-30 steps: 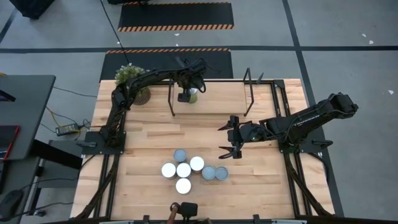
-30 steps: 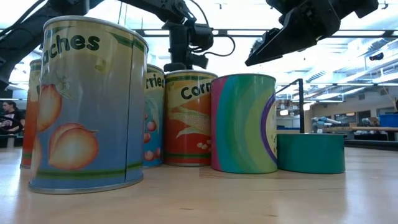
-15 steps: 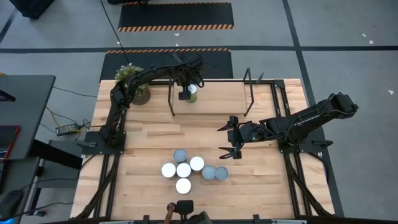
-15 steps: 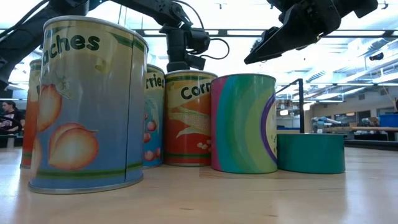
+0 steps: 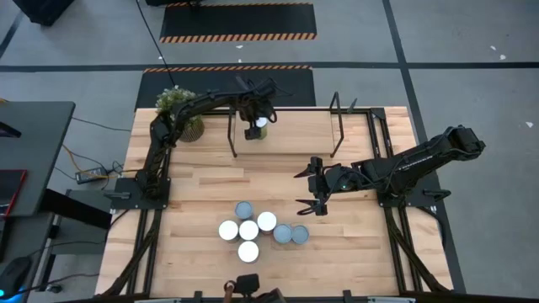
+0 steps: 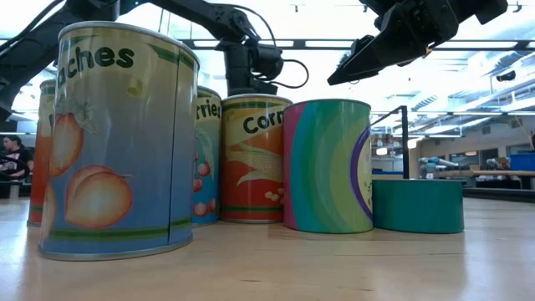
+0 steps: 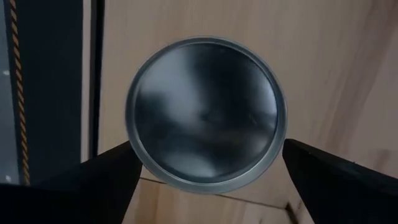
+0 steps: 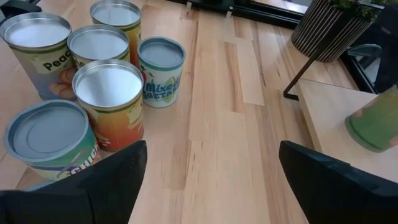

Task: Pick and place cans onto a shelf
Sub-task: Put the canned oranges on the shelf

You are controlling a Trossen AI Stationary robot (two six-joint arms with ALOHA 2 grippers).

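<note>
Item: left claw (image 5: 253, 131). Position: over the shelf (image 5: 295, 126), close beside its left end frame. Directly below it stands a green can (image 5: 260, 125), upright on the shelf surface. In the left wrist view the can's round top (image 7: 206, 122) lies between the two fingers (image 7: 93, 180), which stand apart on either side of the rim with a gap showing. State: fingers spread, gripping nothing. Judgement: this can appears still to be grasped; the open claw is coming down to it along the can's upright axis.

Item: right claw (image 5: 305, 187). Position: raised above the bench (image 5: 202, 189), well clear of the shelf. State: fingers wide apart, nothing held.

Item: remaining cans (image 5: 258, 231). Count: seven, all upright, tops showing white or pale blue-grey. Position: clustered on the bench just beyond and below the right claw, on the side away from the shelf. Nearest to that claw: the two blue-grey-topped cans (image 5: 290, 233) at the cluster's edge. The low view shows one of them as a short teal can (image 6: 417, 206).

Governing relation: the cluster lies near the right claw and well apart from the left claw, so the right arm is judged the nearer for the next pick. Long axes stand vertical; a descent with the fingers straddling one can's sides looks suitable. Risk: the cans stand touching or nearly so, so a finger may nudge a neighbour.
</note>
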